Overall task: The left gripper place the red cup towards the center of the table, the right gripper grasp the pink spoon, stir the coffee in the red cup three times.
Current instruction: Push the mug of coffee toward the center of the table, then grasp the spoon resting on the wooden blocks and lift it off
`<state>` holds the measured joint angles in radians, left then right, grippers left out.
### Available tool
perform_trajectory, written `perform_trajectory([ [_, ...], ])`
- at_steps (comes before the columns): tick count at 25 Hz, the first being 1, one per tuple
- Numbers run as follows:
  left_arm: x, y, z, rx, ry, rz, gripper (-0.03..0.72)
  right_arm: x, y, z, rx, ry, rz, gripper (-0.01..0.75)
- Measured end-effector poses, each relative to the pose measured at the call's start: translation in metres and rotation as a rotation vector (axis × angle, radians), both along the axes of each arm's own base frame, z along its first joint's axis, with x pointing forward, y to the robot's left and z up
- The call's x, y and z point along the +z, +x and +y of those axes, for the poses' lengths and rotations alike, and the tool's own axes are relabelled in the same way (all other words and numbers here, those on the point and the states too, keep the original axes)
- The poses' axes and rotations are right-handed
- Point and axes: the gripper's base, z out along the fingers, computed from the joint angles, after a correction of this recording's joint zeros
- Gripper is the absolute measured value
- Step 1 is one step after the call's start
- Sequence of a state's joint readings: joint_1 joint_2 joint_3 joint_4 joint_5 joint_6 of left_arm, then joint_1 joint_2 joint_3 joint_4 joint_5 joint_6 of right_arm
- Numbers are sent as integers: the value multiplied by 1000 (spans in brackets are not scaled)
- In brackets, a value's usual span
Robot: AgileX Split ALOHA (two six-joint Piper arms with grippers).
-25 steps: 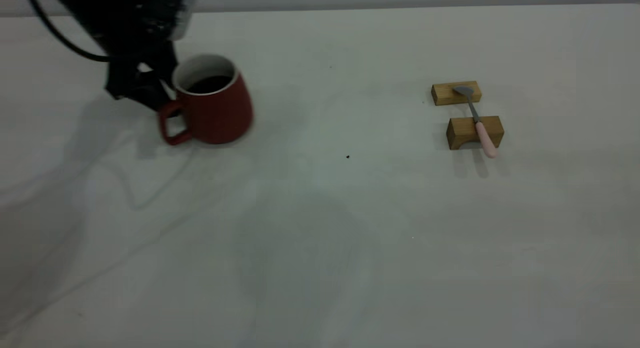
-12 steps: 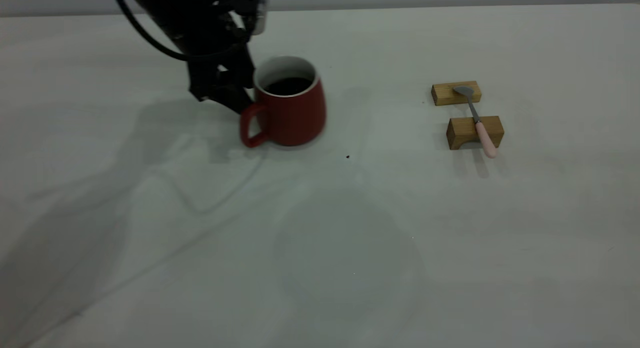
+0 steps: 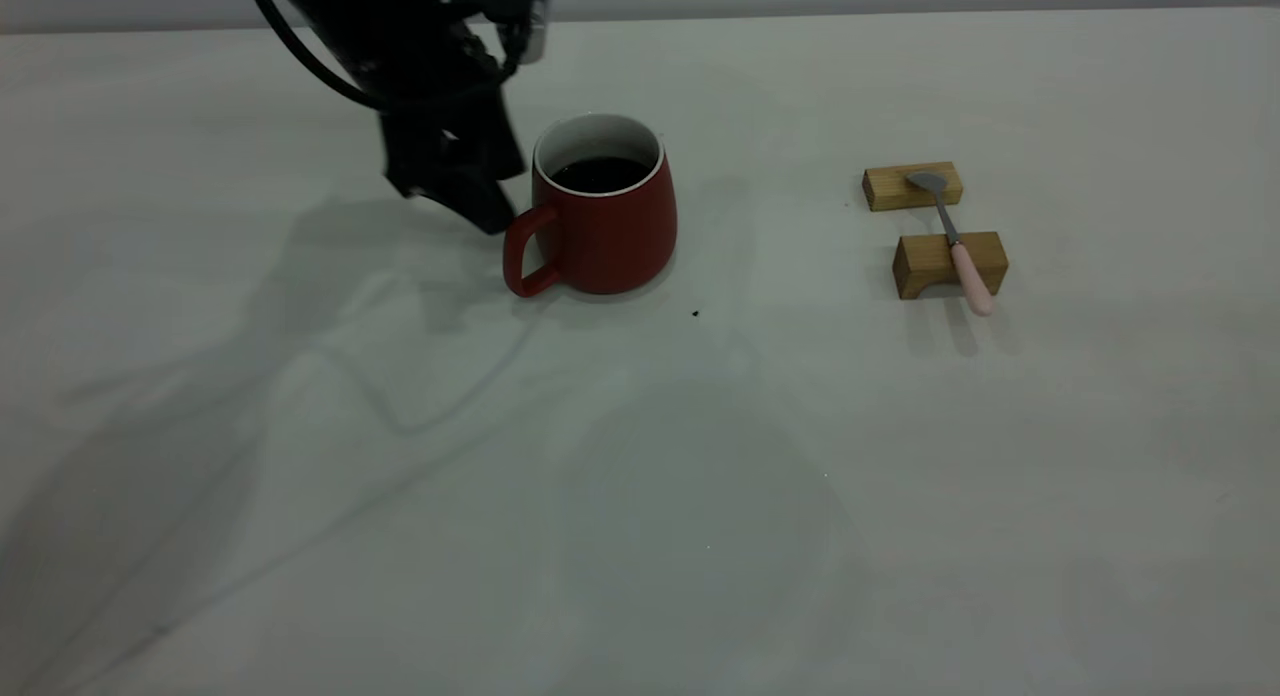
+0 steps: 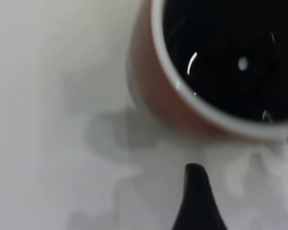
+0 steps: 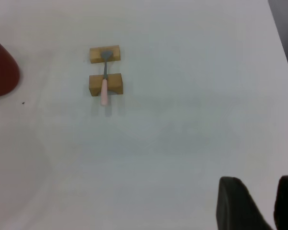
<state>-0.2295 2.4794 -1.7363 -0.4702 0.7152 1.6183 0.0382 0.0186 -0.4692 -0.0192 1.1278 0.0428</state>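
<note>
The red cup (image 3: 600, 226) stands upright near the middle of the table (image 3: 640, 496), its handle (image 3: 525, 264) pointing to the front left. Dark coffee (image 3: 600, 173) fills it, and it also shows glossy in the left wrist view (image 4: 230, 52). My left gripper (image 3: 478, 198) hovers just left of the handle, open and apart from it. Only one finger (image 4: 197, 196) shows in the wrist view. The pink spoon (image 3: 955, 241) lies across two wooden blocks at the right. My right gripper (image 5: 259, 194) is open and empty, well away from the spoon (image 5: 104, 82).
The two tan wooden blocks (image 3: 912, 186) (image 3: 950, 264) carry the spoon, bowl on the far one, handle sticking out over the near one. A tiny dark speck (image 3: 695, 314) lies on the table right of the cup. The table's far edge runs along the top.
The left arm has brought the cup from the far left to the table's middle. The cup now stands still, and the fingers have come off its handle.
</note>
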Motion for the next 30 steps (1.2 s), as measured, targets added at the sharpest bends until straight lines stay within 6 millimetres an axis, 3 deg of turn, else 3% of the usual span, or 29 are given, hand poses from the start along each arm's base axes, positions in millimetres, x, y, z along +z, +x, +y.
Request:
perform_trajectory([
  [5, 52, 6, 45, 251, 86, 47, 586, 0, 0, 0, 0, 0, 0, 239],
  [9, 129, -5, 72, 482, 50, 82, 586, 0, 0, 0, 0, 0, 0, 239],
  [15, 267, -63, 90, 782, -28, 72, 586, 0, 0, 0, 0, 0, 0, 239],
  [18, 321, -94, 98, 968, -93, -17, 586, 0, 0, 0, 0, 0, 0, 239],
  [21, 359, -128, 107, 1156, -139, -94, 586, 0, 0, 0, 0, 0, 0, 239],
  [25, 379, -182, 117, 1308, -166, -146, 586, 0, 0, 0, 0, 0, 0, 239],
  [27, 372, -211, 118, 1332, -159, -128, 586, 0, 0, 0, 0, 0, 0, 239],
  [30, 341, -250, 121, 1363, -109, -61, 586, 0, 0, 0, 0, 0, 0, 239],
])
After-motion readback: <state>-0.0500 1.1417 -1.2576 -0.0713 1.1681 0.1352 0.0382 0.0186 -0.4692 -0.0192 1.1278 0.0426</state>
